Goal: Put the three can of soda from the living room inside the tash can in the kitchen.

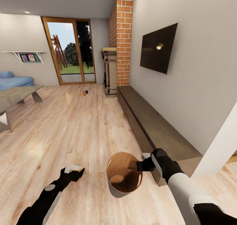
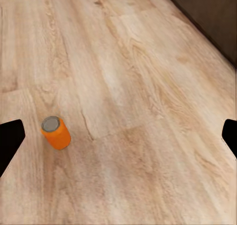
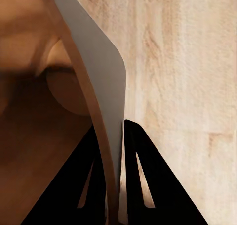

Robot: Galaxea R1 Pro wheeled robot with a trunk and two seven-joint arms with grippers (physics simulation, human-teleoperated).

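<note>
Soda cans (image 1: 85, 92) are sitting on the plank floor (image 1: 75, 126) far ahead of both claws, near the glass doors (image 1: 70, 50), while another can (image 2: 56, 132) is standing upright below the left gripper (image 2: 118, 136), off toward one finger and nearer this arm. That claw's fingers are spreading wide and holding nothing. The right gripper (image 1: 144, 165) is pinching the rim of the trash can (image 1: 123, 179), one finger inside the wall, one outside.

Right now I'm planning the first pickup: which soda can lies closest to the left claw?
The orange can standing alone on the wood floor between the open left claw's tips; the other cans sit far off by the glass doors.
</note>
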